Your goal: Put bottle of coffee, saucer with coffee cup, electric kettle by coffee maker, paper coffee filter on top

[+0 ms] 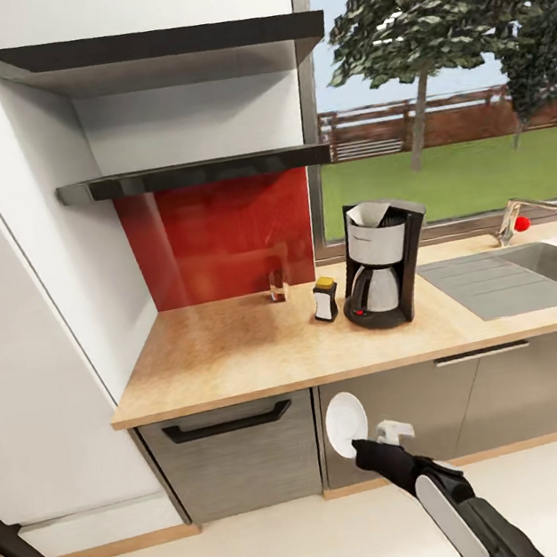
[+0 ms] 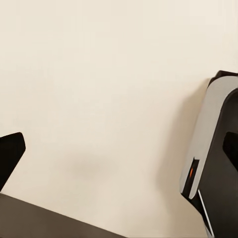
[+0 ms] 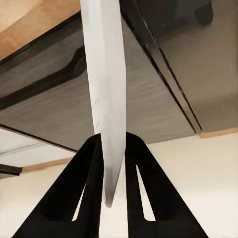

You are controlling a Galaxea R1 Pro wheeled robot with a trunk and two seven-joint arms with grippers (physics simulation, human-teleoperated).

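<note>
**Saucer pinched by its rim, short of the desk**

Beige desk [image 1: 236, 348] runs under a window, carrying the coffee maker [image 1: 382, 264] with a paper coffee filter [image 1: 367, 213] on top and the bottle of coffee [image 1: 325, 299] just beside it. Below the desk edge, our right pincer [image 3: 113, 163] clamps the saucer [image 1: 346, 425] on edge. We judge it light, stiff, slick and breakable; the rim grip suits it. The left pincer is open and empty.
</note>
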